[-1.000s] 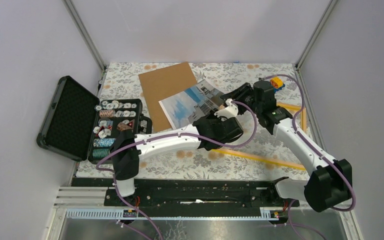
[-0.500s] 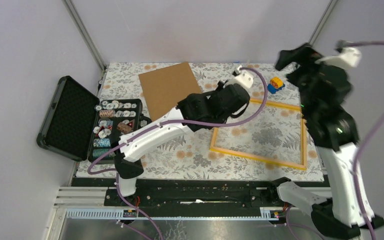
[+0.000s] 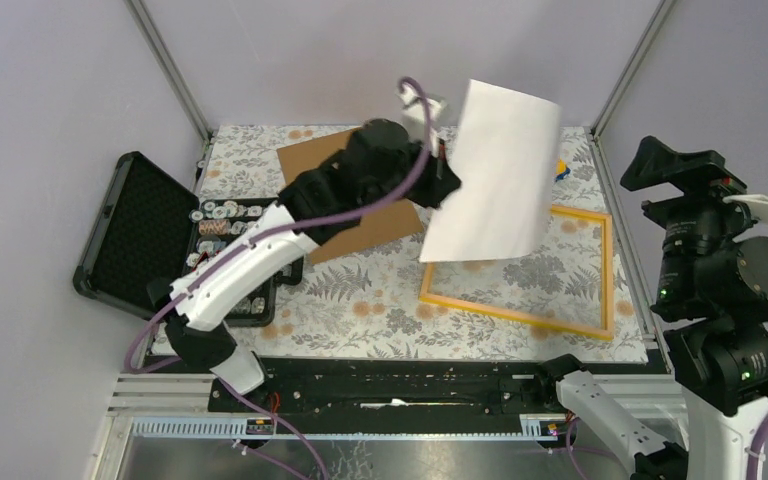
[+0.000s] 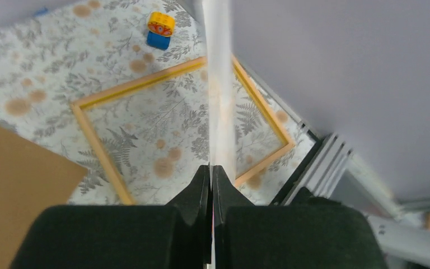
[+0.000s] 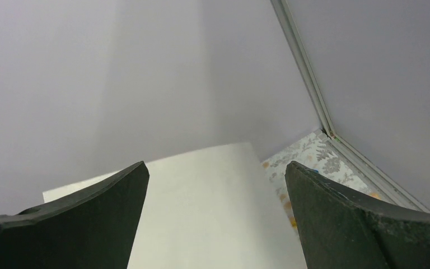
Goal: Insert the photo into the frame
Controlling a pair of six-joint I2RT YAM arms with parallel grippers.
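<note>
My left gripper (image 3: 440,180) is shut on one edge of the photo (image 3: 490,175) and holds it high in the air, its white back toward the top camera. In the left wrist view the photo (image 4: 219,84) stands edge-on from my shut gripper (image 4: 211,168). The yellow-orange frame (image 3: 600,322) lies flat on the floral table below and to the right; it also shows in the left wrist view (image 4: 92,137). My right gripper (image 5: 215,171) is open and empty, raised high at the right, looking at the photo's white back (image 5: 207,202).
A brown hardboard sheet (image 3: 335,165) lies at the back behind the left arm. An open black case (image 3: 135,235) with small parts sits at the left. A yellow and blue toy (image 4: 160,31) sits at the back right by the frame.
My left arm has lifted the photo off the table and swung it up over the frame. My right arm let go, pulled back to the right and rose high.
</note>
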